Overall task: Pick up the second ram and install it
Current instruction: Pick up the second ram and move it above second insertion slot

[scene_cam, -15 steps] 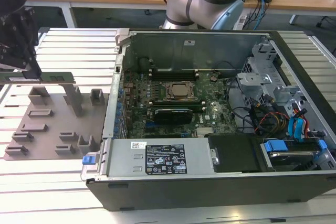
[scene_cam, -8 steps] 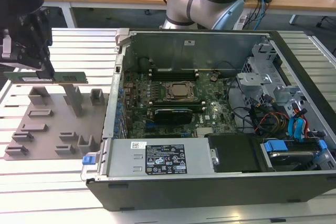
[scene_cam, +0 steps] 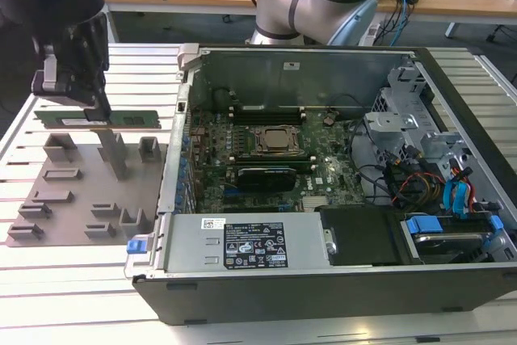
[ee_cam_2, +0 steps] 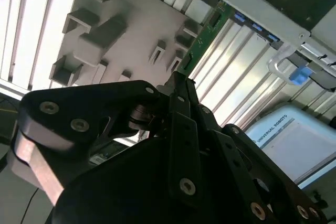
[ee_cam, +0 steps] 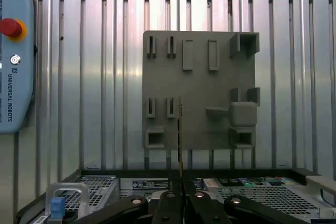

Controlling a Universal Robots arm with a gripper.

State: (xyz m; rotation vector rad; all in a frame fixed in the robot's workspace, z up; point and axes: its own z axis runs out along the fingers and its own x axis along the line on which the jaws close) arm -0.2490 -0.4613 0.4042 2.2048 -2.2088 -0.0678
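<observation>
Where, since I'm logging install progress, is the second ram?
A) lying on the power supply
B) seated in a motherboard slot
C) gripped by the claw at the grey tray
C: in the exterior view the claw is shut on the second ram at the grey tray, outside the computer case.

My gripper in matt black metal, the second ram a dull green board, tray of matt grey plastic, table of ribbed bright metal, case of bare sheet metal
</observation>
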